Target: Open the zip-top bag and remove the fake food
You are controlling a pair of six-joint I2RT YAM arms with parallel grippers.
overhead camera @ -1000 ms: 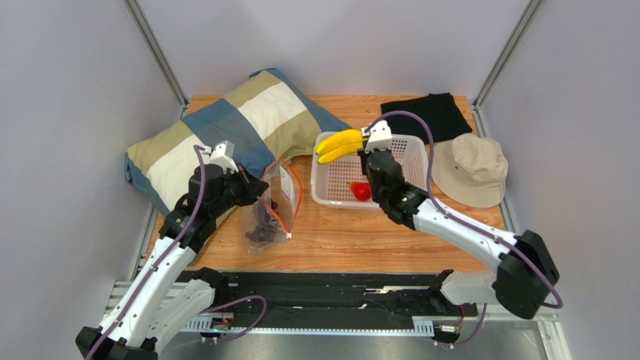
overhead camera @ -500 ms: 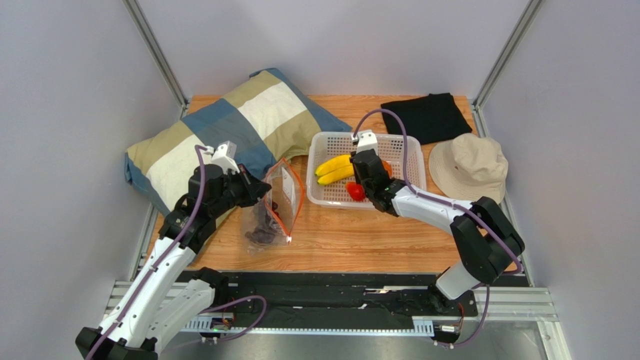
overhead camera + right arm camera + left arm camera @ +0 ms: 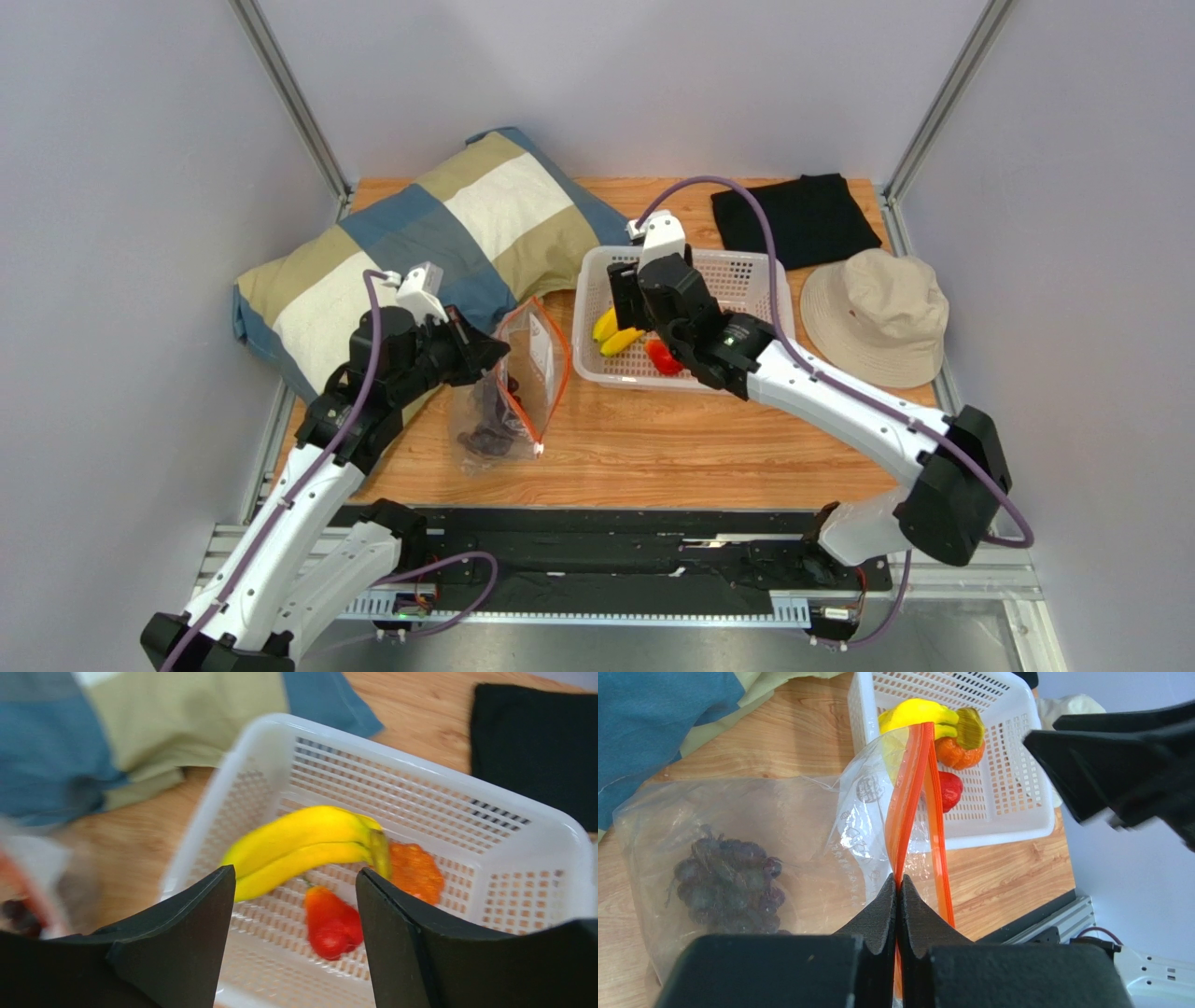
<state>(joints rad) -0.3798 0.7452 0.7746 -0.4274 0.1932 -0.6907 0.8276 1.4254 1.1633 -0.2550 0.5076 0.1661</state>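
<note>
- Wooden worktop boxed in by plain grey walls; metal rail along the near edge, both arm bases mounted there
- Far left: a patchwork pillow in blue, cream and olive, overhanging the worktop's left edge
- Far right: a folded black cloth; just in front of it a beige bucket hat
- Centre: a white perforated basket, between the pillow and the hat
- Zip-top bag stands on the worktop just left of the basket, in front of the pillow; its orange-red zipper strip is lifted, the two tracks parted into a narrow loop; white label on the clear wall
- Grape bunch, dark purple, lies inside the bag at its low end, on the wood
- Left end effector is clenched on the zipper strip, fingers pressed together with the orange track pinched between them
- Banana bunch lies in the basket, along its left part; orange fruit touches the stem end; red fruit lies just nearer, beside both
- Right end effector hovers above the basket's left half, fingers spread wide, released; nothing between them; bananas directly below the gap
</note>
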